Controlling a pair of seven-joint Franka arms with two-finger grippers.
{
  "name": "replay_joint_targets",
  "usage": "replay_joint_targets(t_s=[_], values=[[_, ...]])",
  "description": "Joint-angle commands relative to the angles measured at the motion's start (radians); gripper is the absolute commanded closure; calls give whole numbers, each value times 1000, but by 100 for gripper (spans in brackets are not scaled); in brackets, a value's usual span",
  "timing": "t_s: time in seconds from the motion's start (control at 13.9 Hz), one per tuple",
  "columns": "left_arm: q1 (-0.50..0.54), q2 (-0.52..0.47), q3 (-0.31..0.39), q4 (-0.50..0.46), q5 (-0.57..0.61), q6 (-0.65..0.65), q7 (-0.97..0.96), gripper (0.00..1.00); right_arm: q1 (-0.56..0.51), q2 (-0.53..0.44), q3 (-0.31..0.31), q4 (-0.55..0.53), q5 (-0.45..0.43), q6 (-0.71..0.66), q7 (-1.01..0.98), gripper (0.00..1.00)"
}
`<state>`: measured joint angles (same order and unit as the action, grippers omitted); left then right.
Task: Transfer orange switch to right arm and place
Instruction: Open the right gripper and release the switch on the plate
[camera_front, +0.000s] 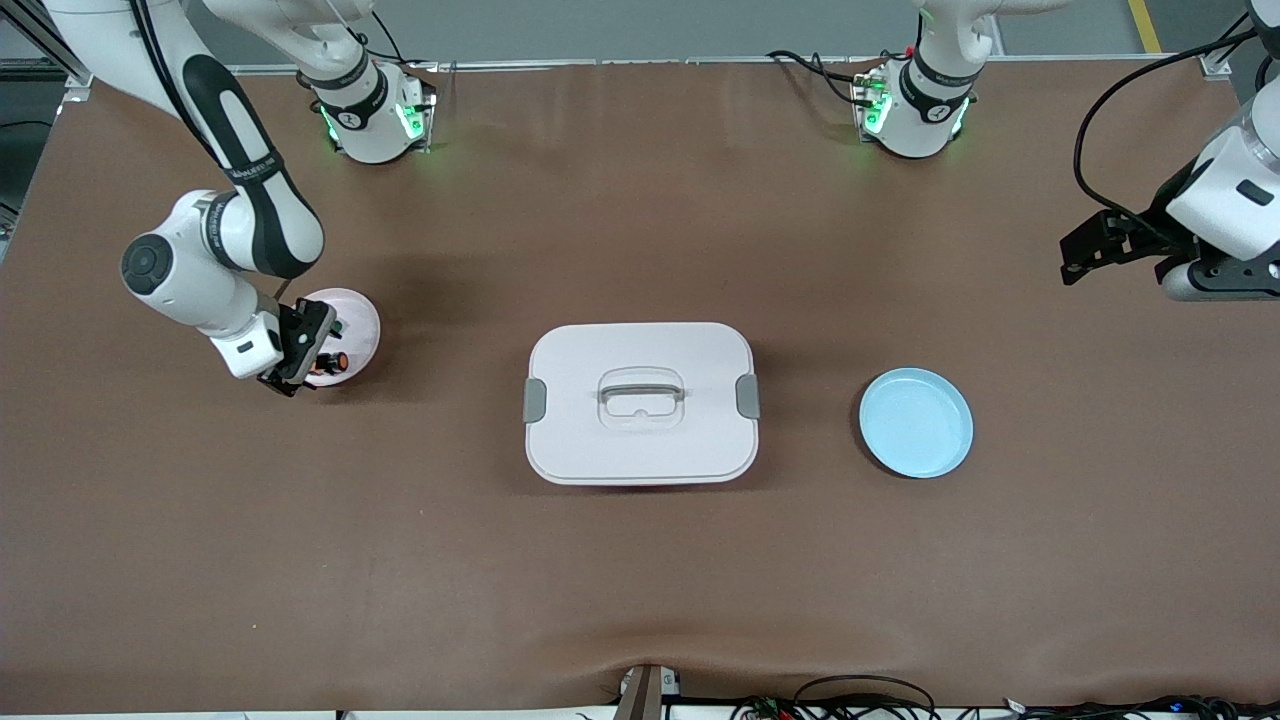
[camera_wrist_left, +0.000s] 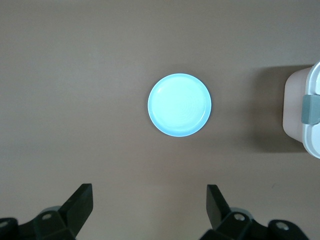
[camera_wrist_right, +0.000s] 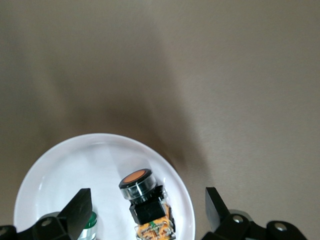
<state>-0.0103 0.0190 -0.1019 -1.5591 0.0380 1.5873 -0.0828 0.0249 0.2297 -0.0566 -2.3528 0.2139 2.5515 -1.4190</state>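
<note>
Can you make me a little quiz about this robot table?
1. True or false: the orange switch lies on the white plate.
2. What is the right hand doing? A) squeezing the switch B) open over the white plate C) lifting the box
3. What colour is the plate below the open left hand?

Key: 1 true; 2 B; 3 blue.

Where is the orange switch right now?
The orange switch lies on the white plate at the right arm's end of the table, beside a green-capped switch, under the open right gripper.
</note>
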Motion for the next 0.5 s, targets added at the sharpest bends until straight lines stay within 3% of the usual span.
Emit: replay_joint_targets(t_s=[0.0,0.22,0.43], values=[[4,15,-1,19,-6,17,1,0,-10,-36,1,76,9,-149,102,0],[4,29,-1,19,-6,30,1,0,-5,-102,0,130,-14,-290,349,0],[-3,42,2,30,-1,30,-8,0,-8,-150,1,197,-114,-449,562,0]])
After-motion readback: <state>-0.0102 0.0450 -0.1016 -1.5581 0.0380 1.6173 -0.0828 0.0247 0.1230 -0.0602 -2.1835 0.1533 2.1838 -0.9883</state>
